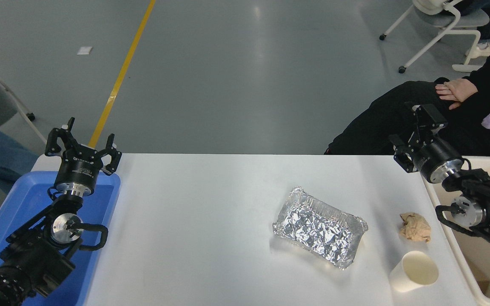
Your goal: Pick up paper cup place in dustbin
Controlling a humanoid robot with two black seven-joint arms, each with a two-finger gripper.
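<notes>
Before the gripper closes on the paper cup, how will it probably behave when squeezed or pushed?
The paper cup looks empty and thin-walled, so it is probably very light and may crush under a firm squeeze. It stands upright near the table's front edge, so a push would likely make it slide or tip over.

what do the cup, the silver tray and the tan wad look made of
Paper cup: matte cream paper, judging by its rolled rim and thin wall. Foil tray: aluminium foil, shiny and crinkled all over. Tan wad: probably crumpled brown paper or a napkin, dull with soft creases.
</notes>
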